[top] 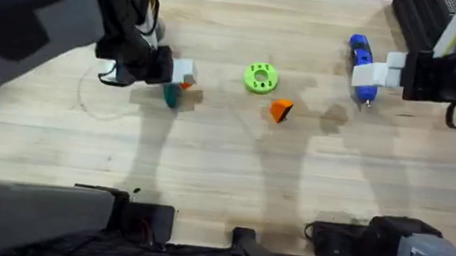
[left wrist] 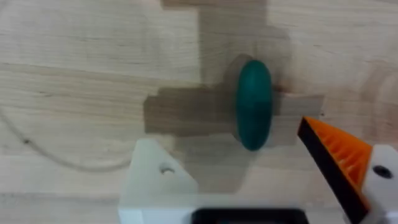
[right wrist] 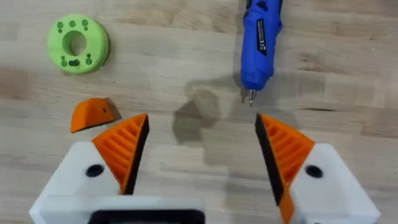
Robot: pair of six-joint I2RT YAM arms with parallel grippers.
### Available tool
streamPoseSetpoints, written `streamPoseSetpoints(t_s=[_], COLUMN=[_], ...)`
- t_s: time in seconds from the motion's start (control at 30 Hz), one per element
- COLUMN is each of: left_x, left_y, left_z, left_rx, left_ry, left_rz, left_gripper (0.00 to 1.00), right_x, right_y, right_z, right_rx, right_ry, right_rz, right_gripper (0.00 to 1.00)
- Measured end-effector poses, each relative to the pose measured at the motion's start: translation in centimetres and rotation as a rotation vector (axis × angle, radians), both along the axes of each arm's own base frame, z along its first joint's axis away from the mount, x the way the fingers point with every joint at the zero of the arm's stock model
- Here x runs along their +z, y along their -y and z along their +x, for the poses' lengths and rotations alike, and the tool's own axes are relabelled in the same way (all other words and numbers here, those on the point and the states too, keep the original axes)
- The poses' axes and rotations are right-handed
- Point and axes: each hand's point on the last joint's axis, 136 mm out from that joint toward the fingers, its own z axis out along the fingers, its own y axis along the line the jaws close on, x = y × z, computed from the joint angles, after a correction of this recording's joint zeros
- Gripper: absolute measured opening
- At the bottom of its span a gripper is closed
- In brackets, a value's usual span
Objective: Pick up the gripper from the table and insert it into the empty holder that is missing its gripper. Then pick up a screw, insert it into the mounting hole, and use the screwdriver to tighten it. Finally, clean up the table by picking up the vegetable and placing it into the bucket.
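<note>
**Left gripper over the vegetable, right by the screwdriver**

The left gripper (left wrist: 249,180) hangs open, the dark green vegetable (left wrist: 254,104) just ahead between its 2 fingers, long axis along the reach. Its bare white holder (left wrist: 155,171) lacks a pad. The right gripper (right wrist: 202,152) is open; the screwdriver (right wrist: 260,46) lies ahead, tip toward it. The loose orange gripper (right wrist: 92,114) and a lime disc (right wrist: 78,43) lie beside its finger.

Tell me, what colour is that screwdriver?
Blue, with a thin metal tip; the screwdriver shows best in the right wrist view.
</note>
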Motion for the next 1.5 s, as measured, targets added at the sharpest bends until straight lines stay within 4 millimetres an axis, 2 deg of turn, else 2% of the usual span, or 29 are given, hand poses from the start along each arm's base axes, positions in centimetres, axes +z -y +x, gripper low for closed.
streamPoseSetpoints(t_s=[0.27, 0.3, 0.33, 0.43, 0.5, 0.53, 0.63, 0.67, 0.7, 0.87, 0.9, 1.0, 1.07, 1.1, 1.23, 1.37, 1.5], left_x=[-3.5, -3.9, -4.2, -4.1, -3.8, -3.8, -3.8, -3.8, -3.8, -4.1, -4.1, -3.7, -2.8, 0.3, 6.4, 11.4, 14.8], left_y=[0.0, 0.0, 0.3, 1.2, 1.6, 1.6, 1.6, 1.6, 1.5, 0.8, 1.0, 1.4, 1.6, 2.3, 3.7, 4.7, 5.0], left_z=[1.2, 1.2, 1.2, 1.6, 1.9, 1.9, 1.9, 1.9, 1.8, 1.7, 1.6, 1.5, 1.6, 2.0, 2.1, 1.1, 0.0], left_rx=[0.023, 0.028, 0.029, 0.014, 0.005, 0.005, 0.004, 0.004, 0.003, 0.021, 0.02, 0.014, 0.009, -0.009, -0.055, -0.085, -0.086], left_ry=[-0.035, -0.046, -0.056, -0.039, -0.03, -0.029, -0.03, -0.03, -0.031, -0.042, -0.044, -0.042, -0.015, 0.08, 0.267, 0.417, 0.521], left_rz=[0.003, 0.001, -0.017, -0.052, -0.068, -0.068, -0.071, -0.071, -0.063, -0.045, -0.054, -0.076, -0.093, -0.134, -0.223, -0.291, -0.33], left_gripper=[0.988, 0.933, 0.819, 0.326, 0.048, 0.014, 0.004, 0.017, 0.121, 0.917, 0.972, 0.992, 0.994, 0.998, 0.998, 0.987, 0.986], right_x=[0.0, 0.0, -0.1, -0.1, -0.2, -0.3, -0.4, -0.5, -0.5, -0.9, -1.0, -1.3, -1.6, -1.8, -2.2, -2.4, -2.5], right_y=[0.0, 0.0, 0.0, 0.0, 0.0, 0.0, 0.0, 0.0, 0.0, 0.0, 0.0, 0.0, 0.0, 0.0, 0.0, 0.0, 0.0], right_z=[0.0, -0.1, -0.1, -0.2, -0.4, -0.5, -0.8, -0.8, -0.8, -1.7, -1.9, -2.5, -3.0, -3.6, -4.5, -5.1, -5.5], right_rx=[0.0, 0.0, 0.0, 0.0, 0.001, 0.002, 0.002, 0.002, 0.002, 0.002, 0.002, 0.002, 0.002, 0.002, 0.002, 0.002, 0.002], right_ry=[-0.001, -0.003, -0.005, -0.011, -0.019, -0.025, -0.036, -0.037, -0.04, -0.078, -0.088, -0.115, -0.137, -0.166, -0.203, -0.23, -0.246], right_rz=[0.0, 0.0, 0.0, 0.0, -0.001, -0.001, -0.001, -0.001, -0.001, -0.001, -0.001, -0.002, -0.002, -0.002, -0.002, -0.002, -0.002], right_gripper=[0.992, 0.992, 0.992, 0.991, 0.991, 0.991, 0.992, 0.991, 0.991, 0.991, 0.992, 0.991, 0.991, 0.992, 0.991, 0.991, 0.991])
